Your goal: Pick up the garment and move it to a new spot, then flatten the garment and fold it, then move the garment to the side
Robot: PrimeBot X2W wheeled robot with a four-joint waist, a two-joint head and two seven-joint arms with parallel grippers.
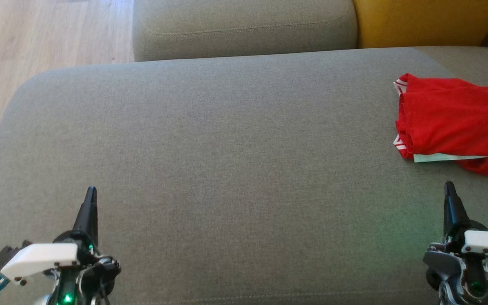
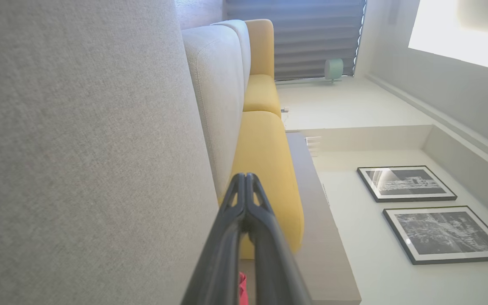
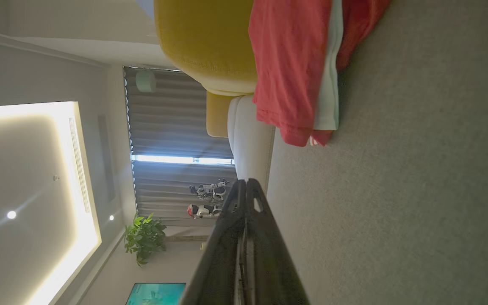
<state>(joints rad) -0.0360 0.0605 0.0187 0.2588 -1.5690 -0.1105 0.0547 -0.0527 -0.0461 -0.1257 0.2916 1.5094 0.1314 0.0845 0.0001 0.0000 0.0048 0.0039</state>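
Observation:
The garment (image 1: 456, 123) is red with white-striped trim and a pale inner edge, lying folded at the far right of the grey sofa seat (image 1: 227, 148). In the right wrist view the garment (image 3: 290, 63) hangs across the top, ahead of the fingers. My right gripper (image 1: 449, 186) rests shut and empty just short of the garment's near edge. My left gripper (image 1: 92, 190) sits shut and empty at the lower left, far from the garment. A sliver of the red garment (image 2: 242, 290) peeks from behind the left gripper (image 2: 245, 176) in its own wrist view.
A grey back cushion (image 1: 244, 27) and a yellow cushion (image 1: 426, 21) line the far side of the seat. Wooden floor (image 1: 36, 38) lies beyond the seat's left edge. Bare seat fabric stretches between the two grippers.

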